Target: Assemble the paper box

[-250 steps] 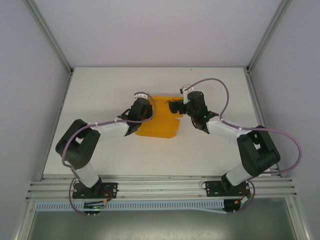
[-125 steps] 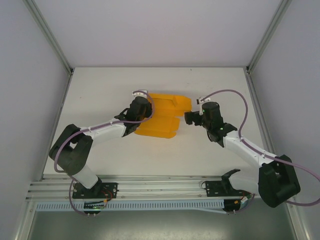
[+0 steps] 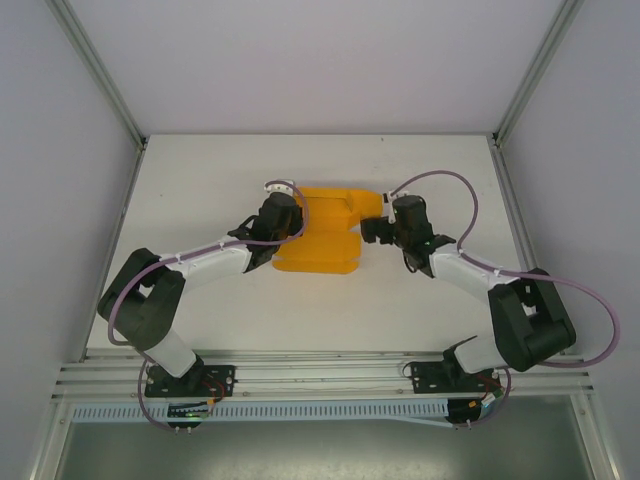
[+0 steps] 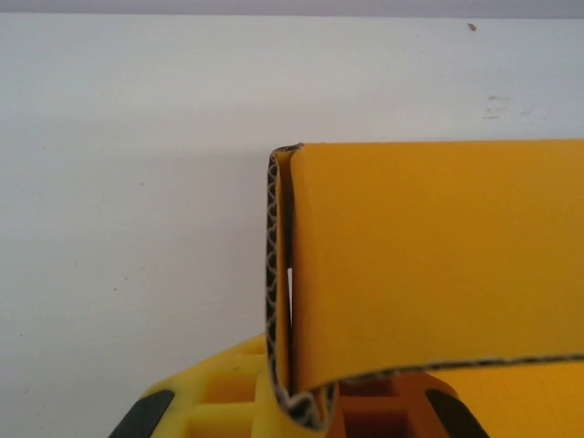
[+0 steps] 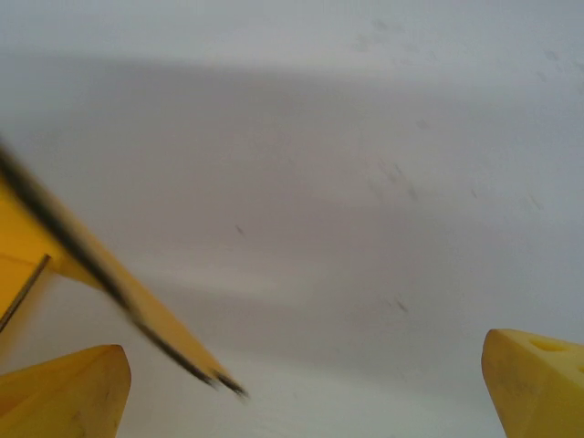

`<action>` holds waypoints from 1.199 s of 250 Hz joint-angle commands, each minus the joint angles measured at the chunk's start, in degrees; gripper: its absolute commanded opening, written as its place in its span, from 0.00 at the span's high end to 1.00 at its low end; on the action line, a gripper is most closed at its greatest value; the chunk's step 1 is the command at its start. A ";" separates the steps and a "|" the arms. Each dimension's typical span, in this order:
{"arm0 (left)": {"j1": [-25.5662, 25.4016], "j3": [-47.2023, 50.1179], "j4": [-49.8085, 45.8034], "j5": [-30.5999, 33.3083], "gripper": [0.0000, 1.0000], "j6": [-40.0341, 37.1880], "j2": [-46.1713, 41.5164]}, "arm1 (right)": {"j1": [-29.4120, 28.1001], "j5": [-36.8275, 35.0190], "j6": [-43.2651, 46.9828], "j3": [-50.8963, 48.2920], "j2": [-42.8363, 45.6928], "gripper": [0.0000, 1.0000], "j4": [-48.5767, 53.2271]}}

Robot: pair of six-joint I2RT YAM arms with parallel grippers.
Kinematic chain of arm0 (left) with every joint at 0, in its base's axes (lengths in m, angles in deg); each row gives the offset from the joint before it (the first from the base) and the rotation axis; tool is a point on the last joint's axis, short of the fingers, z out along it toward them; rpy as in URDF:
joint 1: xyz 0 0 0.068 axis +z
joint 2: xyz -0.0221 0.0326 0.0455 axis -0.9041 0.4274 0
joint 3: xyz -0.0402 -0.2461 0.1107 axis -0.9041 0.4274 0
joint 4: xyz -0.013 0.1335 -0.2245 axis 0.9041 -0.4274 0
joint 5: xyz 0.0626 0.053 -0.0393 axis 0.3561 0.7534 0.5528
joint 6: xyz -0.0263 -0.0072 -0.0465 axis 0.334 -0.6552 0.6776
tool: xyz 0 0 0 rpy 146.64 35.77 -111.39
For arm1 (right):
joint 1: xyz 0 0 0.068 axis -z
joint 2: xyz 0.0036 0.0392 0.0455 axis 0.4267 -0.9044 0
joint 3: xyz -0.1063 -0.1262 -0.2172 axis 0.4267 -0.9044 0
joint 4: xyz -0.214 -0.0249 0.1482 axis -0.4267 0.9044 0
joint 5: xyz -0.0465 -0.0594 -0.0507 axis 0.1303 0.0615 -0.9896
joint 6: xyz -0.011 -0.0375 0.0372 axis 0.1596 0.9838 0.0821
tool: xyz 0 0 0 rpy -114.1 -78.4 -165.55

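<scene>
One orange-yellow corrugated-card paper box (image 3: 325,235), partly folded, sits mid-table on the white tabletop (image 3: 200,170) between the two arms. Left gripper (image 3: 290,222) is at the box's left edge, jaws pinching a doubled-over wall, with the fold standing upright between its two yellow fingers (image 4: 224,397). Right gripper (image 3: 372,231) is just beside the box's right side, jaws spread wide and the two yellow fingertips (image 5: 538,383) well apart. One blurred card edge slants past near one tip; can't tell if it touches.
</scene>
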 commanded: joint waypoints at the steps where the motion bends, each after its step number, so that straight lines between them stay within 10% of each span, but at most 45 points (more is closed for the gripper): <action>1: -0.52 -1.45 1.26 -2.89 1.00 0.09 -0.12 | -1.16 4.87 1.31 1.89 -1.03 0.01 -6.43; 98: -0.48 -1.72 1.18 -6.36 1.00 3.17 0.22 | -5.01 3.28 -0.56 4.64 -7.65 0.01 -11.89; 168: -0.41 -2.12 -1.65 -3.15 1.00 2.79 -0.11 | -3.92 0.60 1.95 -0.18 11.11 0.01 2.95; 231: -0.43 -2.38 -1.65 -3.72 1.00 1.67 -0.20 | 7.48 6.60 1.23 -3.45 25.18 0.01 10.18; 300: -0.43 -1.22 0.49 -5.95 1.00 0.90 -1.20 | 20.27 24.60 0.80 4.66 9.83 0.08 13.03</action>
